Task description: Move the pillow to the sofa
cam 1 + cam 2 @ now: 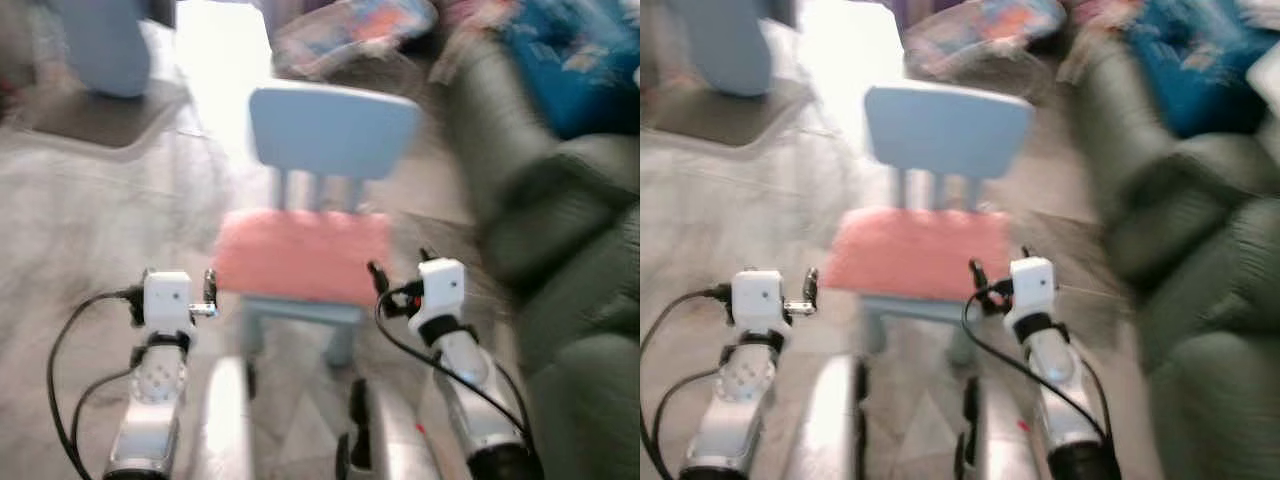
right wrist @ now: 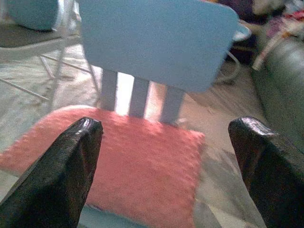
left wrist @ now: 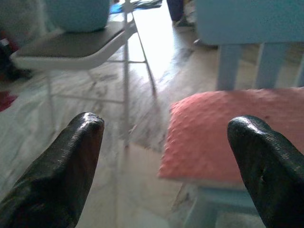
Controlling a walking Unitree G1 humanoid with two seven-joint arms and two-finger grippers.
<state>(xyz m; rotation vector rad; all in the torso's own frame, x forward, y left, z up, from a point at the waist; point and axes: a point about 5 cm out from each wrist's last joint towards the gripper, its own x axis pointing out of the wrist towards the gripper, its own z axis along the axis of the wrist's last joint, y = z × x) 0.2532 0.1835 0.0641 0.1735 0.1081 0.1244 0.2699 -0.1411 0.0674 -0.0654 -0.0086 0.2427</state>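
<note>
Marble floor (image 1: pixel 80 220): 2 chairs (image 1: pixel 330 130), 1 pillow (image 1: pixel 300 255)

- Both eye views look forward and down from the head, blurred, sharing the chair (image 1: pixel 330 130), pillow (image 1: pixel 300 255) and sofa (image 1: pixel 560 230).
- Each wrist view looks along its pincer's spread fingers, close to the pillow and chair.
</note>
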